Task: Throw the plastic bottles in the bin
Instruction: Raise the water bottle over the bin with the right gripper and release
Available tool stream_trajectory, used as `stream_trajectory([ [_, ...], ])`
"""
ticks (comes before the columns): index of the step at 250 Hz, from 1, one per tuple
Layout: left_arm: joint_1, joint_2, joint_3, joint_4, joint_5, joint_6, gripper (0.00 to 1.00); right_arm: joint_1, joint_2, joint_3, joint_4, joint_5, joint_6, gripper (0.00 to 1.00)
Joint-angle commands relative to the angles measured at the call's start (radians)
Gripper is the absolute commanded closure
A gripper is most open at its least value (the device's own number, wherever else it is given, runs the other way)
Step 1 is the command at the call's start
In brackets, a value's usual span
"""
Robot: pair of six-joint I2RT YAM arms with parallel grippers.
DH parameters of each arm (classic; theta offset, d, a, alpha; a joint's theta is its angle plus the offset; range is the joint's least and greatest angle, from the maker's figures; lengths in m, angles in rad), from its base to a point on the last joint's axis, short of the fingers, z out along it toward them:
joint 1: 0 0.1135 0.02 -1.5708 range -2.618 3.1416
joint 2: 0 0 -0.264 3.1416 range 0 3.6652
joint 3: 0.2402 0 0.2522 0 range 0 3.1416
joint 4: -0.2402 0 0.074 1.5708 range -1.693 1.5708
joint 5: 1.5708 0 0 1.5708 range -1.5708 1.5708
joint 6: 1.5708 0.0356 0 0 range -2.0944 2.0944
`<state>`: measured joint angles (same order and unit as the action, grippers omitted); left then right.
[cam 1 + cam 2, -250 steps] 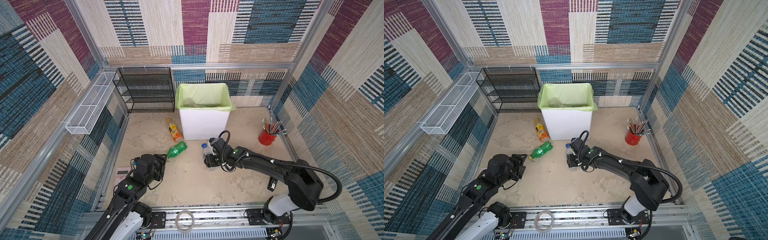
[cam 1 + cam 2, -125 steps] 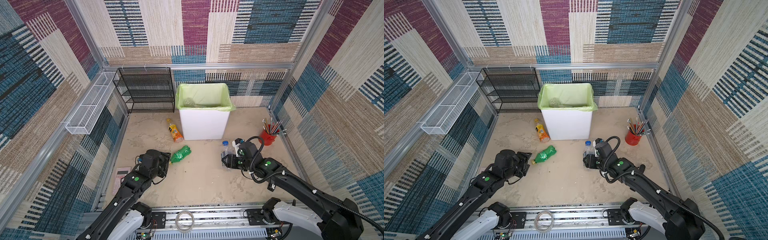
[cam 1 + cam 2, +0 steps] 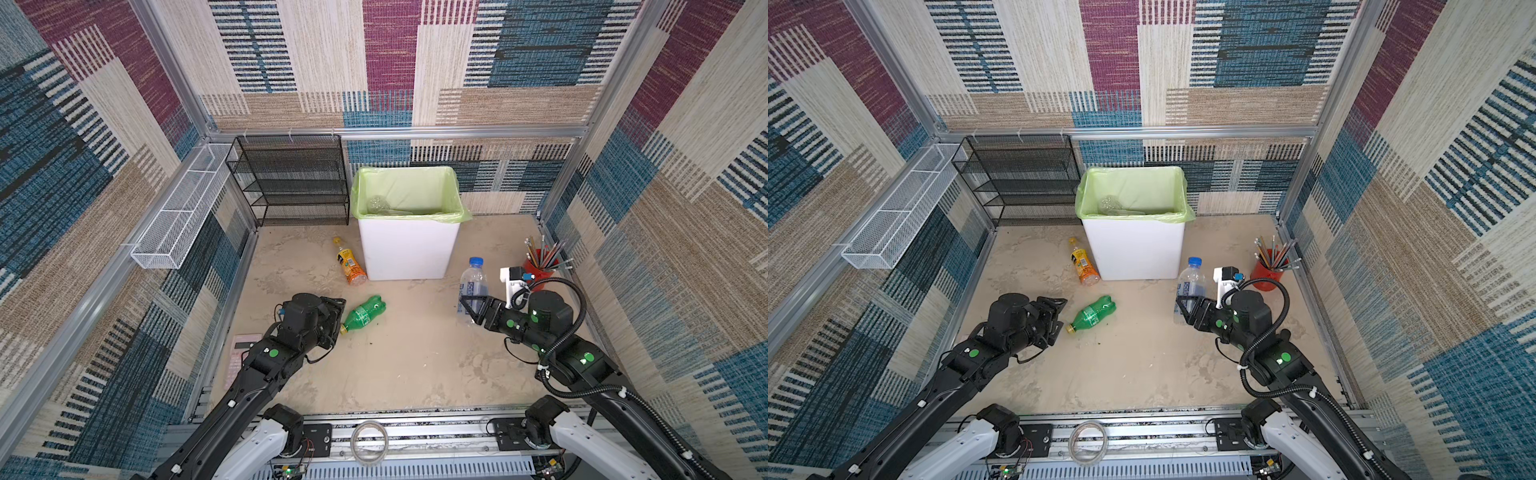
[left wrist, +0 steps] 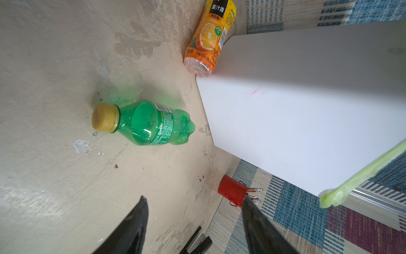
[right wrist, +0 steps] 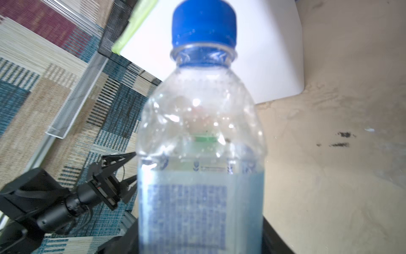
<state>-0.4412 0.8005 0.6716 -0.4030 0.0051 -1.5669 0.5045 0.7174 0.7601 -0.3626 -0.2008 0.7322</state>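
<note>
**Desk:** Where do your claws stand?

**Me:** My right claw [image 3: 468, 309] is clenched on the lower body of the water bottle [image 3: 473, 280], a clear one with a blue cap and a pale blue label. The bottle stands upright in the grip, right of the tabletop's middle, between the bin [image 3: 409, 253] and the red cup [image 3: 540, 272] of pencils. It fills my right wrist view, cap up. I can't tell whether its base touches the tabletop [image 3: 395, 365].

**Desk:** And the left?

**Me:** My left claw [image 3: 338, 316] is released, jaws apart with nothing between them. It is low over the tabletop, toward the left edge, and points at the Sprite bottle [image 3: 365, 312]. That green bottle lies on its side left of the middle. Its yellow cap is turned toward my claw, near it but apart.

**Desk:** Anything else loose?

**Me:** An orange juice bottle [image 3: 350, 264] lies on its side with its base against the bin's left front corner and its yellow cap toward the rear edge. The bin is white with a light-green bag over its rim. It stands at the middle of the rear edge, beside the black mesh rack [image 3: 291, 183].
</note>
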Motion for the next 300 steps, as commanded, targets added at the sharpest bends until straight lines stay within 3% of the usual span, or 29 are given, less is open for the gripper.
stream_trajectory([
  [1, 0.0, -0.019, 0.01, -0.027, -0.01, 0.037, 0.31, 0.0, 0.104, 0.139, 0.207, -0.001, 0.003, 0.41],
  [47, 0.001, -0.046, 0.005, -0.036, -0.017, 0.034, 0.31, -0.019, 0.527, 0.638, 0.269, -0.059, -0.076, 0.39],
  [87, 0.0, -0.055, 0.026, -0.051, -0.02, 0.042, 0.32, -0.062, 0.94, 1.319, 0.074, -0.061, -0.122, 0.18],
  [119, -0.001, -0.075, 0.034, -0.07, -0.037, 0.044, 0.32, -0.11, 1.135, 1.775, -0.096, -0.029, -0.118, 0.06],
  [140, -0.001, -0.089, 0.025, -0.072, -0.045, 0.039, 0.31, -0.148, 1.165, 1.894, -0.141, -0.022, -0.113, 0.05],
  [169, 0.0, -0.1, 0.011, -0.067, -0.045, 0.03, 0.31, -0.165, 1.035, 1.704, -0.072, -0.022, -0.133, 0.07],
  [206, -0.001, -0.11, -0.003, -0.069, -0.054, 0.028, 0.31, -0.166, 0.755, 1.172, 0.063, -0.067, -0.119, 0.13],
  [251, -0.001, -0.116, -0.029, -0.067, -0.06, 0.021, 0.32, -0.164, 0.438, 0.516, 0.086, -0.131, -0.061, 0.2],
  [300, 0.0, -0.085, -0.031, -0.056, -0.056, 0.026, 0.31, -0.162, 0.202, 0.07, 0.003, -0.145, -0.055, 0.22],
])
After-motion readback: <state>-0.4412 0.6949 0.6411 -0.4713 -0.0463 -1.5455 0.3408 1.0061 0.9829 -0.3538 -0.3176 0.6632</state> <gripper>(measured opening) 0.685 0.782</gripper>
